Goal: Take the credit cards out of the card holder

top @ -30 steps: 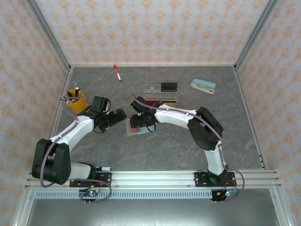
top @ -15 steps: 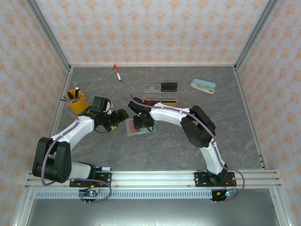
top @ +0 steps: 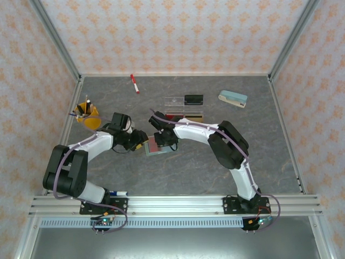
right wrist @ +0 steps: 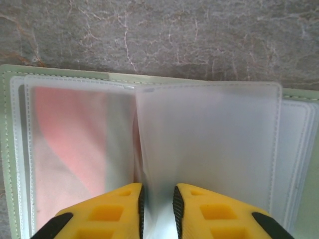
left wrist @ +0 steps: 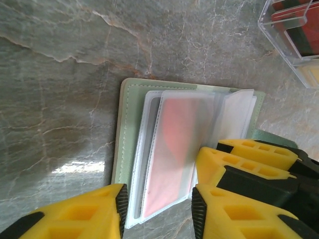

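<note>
The card holder (top: 155, 147) lies open on the table, pale green-grey (left wrist: 127, 134) with clear sleeve pages. A red credit card (left wrist: 174, 149) shows through a frosted sleeve, and again at the left of the right wrist view (right wrist: 65, 139). My left gripper (top: 141, 139) is low at the holder's left edge, open, its jaws (left wrist: 157, 199) astride the ends of the sleeve pages. My right gripper (top: 164, 141) is over the holder's middle, open by a narrow gap (right wrist: 158, 199), with one raised clear page between its pads. Its yellow fingers (left wrist: 239, 159) rest beside the sleeves.
A clear compartment tray (top: 183, 107) with red, tan and black items stands just behind the holder, its corner close by (left wrist: 289, 30). A stapler (top: 233, 98) lies at the back right, a red marker (top: 134, 84) at the back, and a yellow pen cup (top: 86, 114) at the left.
My left gripper has slid right up to the holder's edge and its jaws have narrowed. The right gripper's jaws have narrowed around the clear page.
</note>
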Tool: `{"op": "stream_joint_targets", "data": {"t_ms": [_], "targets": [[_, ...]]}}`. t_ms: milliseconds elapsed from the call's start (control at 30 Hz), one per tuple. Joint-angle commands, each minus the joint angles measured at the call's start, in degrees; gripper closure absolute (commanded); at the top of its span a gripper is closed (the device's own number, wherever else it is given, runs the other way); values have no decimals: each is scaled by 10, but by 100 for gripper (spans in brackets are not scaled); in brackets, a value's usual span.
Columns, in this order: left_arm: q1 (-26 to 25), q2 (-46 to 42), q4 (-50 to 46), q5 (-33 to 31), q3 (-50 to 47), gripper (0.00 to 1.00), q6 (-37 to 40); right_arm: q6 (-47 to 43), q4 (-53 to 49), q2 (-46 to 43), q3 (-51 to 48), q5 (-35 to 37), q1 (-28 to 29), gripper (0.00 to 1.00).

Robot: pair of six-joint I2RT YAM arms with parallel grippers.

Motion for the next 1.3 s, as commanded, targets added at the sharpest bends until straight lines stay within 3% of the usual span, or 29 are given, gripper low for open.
{"op": "stream_joint_targets", "data": {"t_ms": [0,200,533,833,1067,1267], "targets": [[-13,22,17,3,21,63,-3,3,-14,50,-48,-5,-12,77],[-26,60,27,1,45,70,-5,2,-10,47,-59,-15,-17,78],[-28,99,18,-25,48,68,-3,11,-4,44,-66,-32,-19,78],[-29,123,73,44,38,72,-13,18,6,41,-69,-55,-20,78],[-29,91,66,62,44,81,5,35,34,-18,-78,-61,-30,77],[-35,83,127,99,35,78,-31,72,136,-108,-135,-78,-44,67]]}}
